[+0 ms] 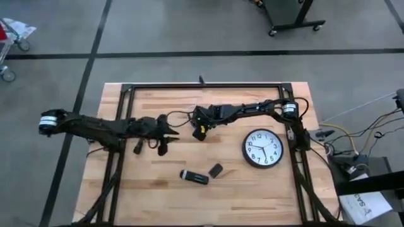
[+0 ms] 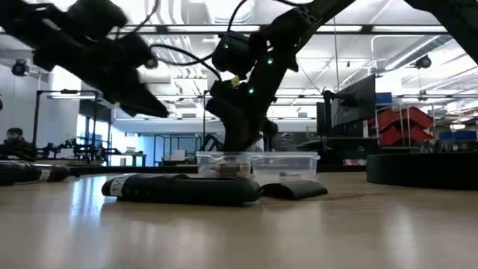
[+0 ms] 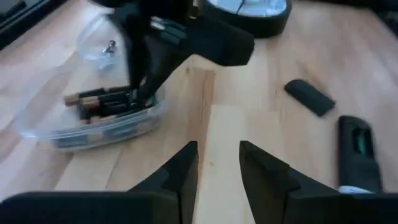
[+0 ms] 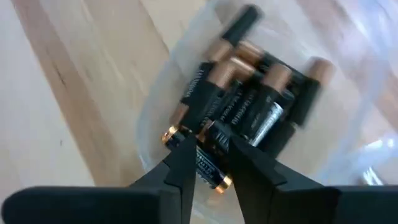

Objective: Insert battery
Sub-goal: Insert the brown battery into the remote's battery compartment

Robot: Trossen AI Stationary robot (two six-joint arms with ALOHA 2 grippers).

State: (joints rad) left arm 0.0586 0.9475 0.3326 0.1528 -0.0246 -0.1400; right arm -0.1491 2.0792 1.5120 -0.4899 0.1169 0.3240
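Observation:
A clear plastic tub [image 3: 93, 121] holding several black-and-copper batteries [image 4: 249, 106] stands on the wooden table, near the middle. My right gripper [image 4: 211, 163] reaches down into the tub [image 2: 254, 164] and is open over the batteries. My left gripper [image 3: 217, 163] hovers open over bare wood near the tub [image 1: 165, 135], with nothing between its fingers. The black remote [image 1: 194, 177] lies near the front edge, its back up and its battery bay open [image 3: 357, 140]. Its loose cover [image 1: 216, 169] lies flat beside it. My right gripper holds its two fingers apart above one battery. The fingers come from above, slanting down into the tub. The battery lies level among the other batteries.
A round wall clock [image 1: 263, 148] lies face up at the table's right. The table's black frame [image 1: 202, 84] runs along the far edge. Bare wood lies between the tub and the remote [image 3: 211, 124].

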